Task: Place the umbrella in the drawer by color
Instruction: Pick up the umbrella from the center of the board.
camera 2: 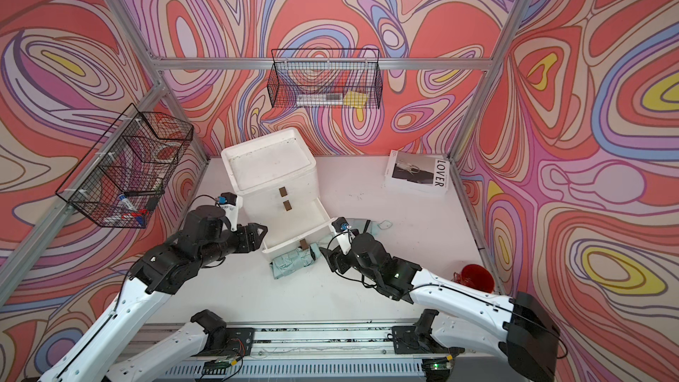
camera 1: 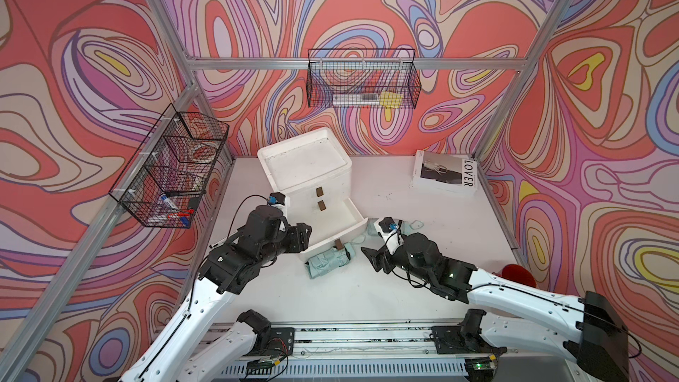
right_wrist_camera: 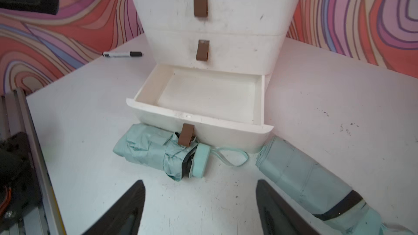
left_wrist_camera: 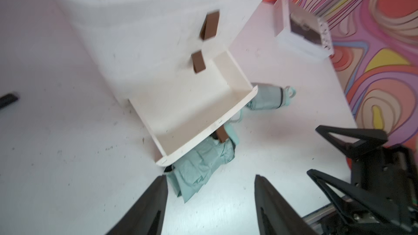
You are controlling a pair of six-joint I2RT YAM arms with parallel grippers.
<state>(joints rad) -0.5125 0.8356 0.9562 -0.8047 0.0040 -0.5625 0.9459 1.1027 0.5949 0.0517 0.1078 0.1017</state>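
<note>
Awaiting stowage: bottom drawer [right_wrist_camera: 199,118] stands open, empty. Mint umbrella [right_wrist_camera: 156,152] lies on worktop [camera 1: 349,295] at drawer's 6 o'clock, against its front. Second umbrella [right_wrist_camera: 300,177], same colour, lies at 3 o'clock by the corner. Both judged still to stow. Left hand [left_wrist_camera: 210,177] at 9 o'clock: released, empty, low. Right hand [right_wrist_camera: 200,181] at 4 o'clock: released, empty, facing drawer.

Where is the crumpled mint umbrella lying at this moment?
In both top views the crumpled mint umbrella lies on the table, right in front of the open bottom drawer.
</note>
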